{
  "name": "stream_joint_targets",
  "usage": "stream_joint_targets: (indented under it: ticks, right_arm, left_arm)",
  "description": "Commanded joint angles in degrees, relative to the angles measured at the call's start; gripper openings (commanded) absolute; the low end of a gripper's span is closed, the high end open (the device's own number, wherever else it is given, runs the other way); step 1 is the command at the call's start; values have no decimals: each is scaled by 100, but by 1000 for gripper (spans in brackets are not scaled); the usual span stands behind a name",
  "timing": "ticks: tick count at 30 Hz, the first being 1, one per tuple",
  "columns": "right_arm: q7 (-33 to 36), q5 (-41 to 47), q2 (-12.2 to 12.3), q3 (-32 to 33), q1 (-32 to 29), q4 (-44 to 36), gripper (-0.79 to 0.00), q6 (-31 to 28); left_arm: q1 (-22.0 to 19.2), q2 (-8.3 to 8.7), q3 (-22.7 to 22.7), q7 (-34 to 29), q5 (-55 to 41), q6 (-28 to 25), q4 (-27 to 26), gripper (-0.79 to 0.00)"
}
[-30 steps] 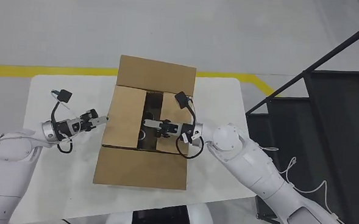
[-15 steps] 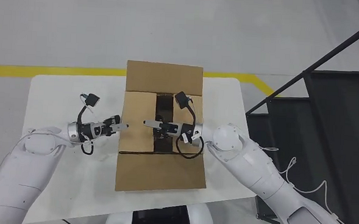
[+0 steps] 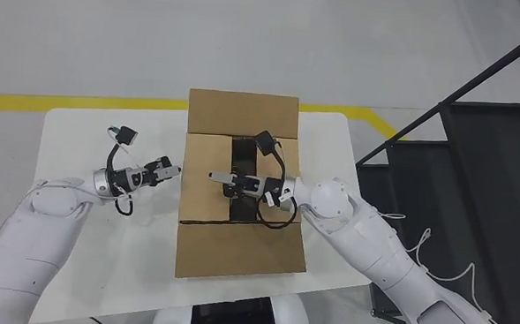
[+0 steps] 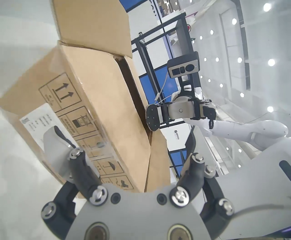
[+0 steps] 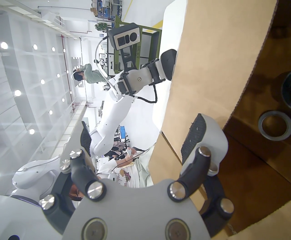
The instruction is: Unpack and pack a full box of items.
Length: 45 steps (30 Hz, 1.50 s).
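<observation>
The cardboard box (image 3: 202,194) stands at the middle of the white bench (image 3: 93,136). It is plain brown corrugated board. Its far and near flaps are folded outward. The two side flaps lie over the opening with a dark gap between them.

The box's left side carries a white shipping label (image 4: 38,122) and black handling pictograms (image 4: 61,91), among them two upward arrows and an umbrella. The small print is illegible.

Inside the box lies a grey tape roll (image 5: 272,124).

Left hand (image 3: 172,168): fingers wide, holding nothing, just beside the box's left side.

Right hand (image 3: 220,178): fingers wide, over the box's left side flap at the gap's edge.
</observation>
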Motion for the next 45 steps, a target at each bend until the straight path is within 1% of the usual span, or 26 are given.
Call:
stream_joint_targets:
  ticks: [1,5,9,12,15,18,21,25,31,33,40,45]
  right_arm:
    - [-24,-81,13,79,-10,21,0,81]
    - [38,-465,32,101,24,104,0,500]
    - [103,-648,0,-10,89,231,0,698]
    - [175,-507,-55,-117,146,331,0,692]
    - [218,-143,-139,-230,201,439,0,446]
    - [219,326,-247,-342,282,473,0,-56]
    - [180,615,-345,-440,388,519,0,-447]
    - [166,702,-492,-700,610,582,0,-668]
    - [122,629,-787,-1239,1097,749,0,-787]
    - [110,450,-915,-1496,1328,820,0,-682]
    - [-85,98,-1490,-2378,2062,1575,0,-193]
    - [-212,-59,-1921,-2840,2378,2217,0,-6]
  left_arm:
    - [117,46,-178,57,-31,-4,-65,0]
    - [411,147,-583,149,-137,-15,-294,0]
    - [657,226,-917,177,-234,27,-551,0]
    - [801,263,-1095,232,-298,54,-759,0]
    - [904,287,-1212,271,-317,76,-956,0]
    - [981,303,-1311,335,-353,65,-1147,0]
    - [1067,319,-1398,372,-391,66,-1310,0]
    - [1184,336,-1503,411,-452,64,-1438,0]
    - [1337,349,-1603,461,-546,26,-1540,0]
    - [1387,354,-1638,477,-569,7,-1563,0]
    - [1562,392,-1914,500,-694,-89,-1546,0]
    - [1734,430,-2166,464,-775,-123,-1528,0]
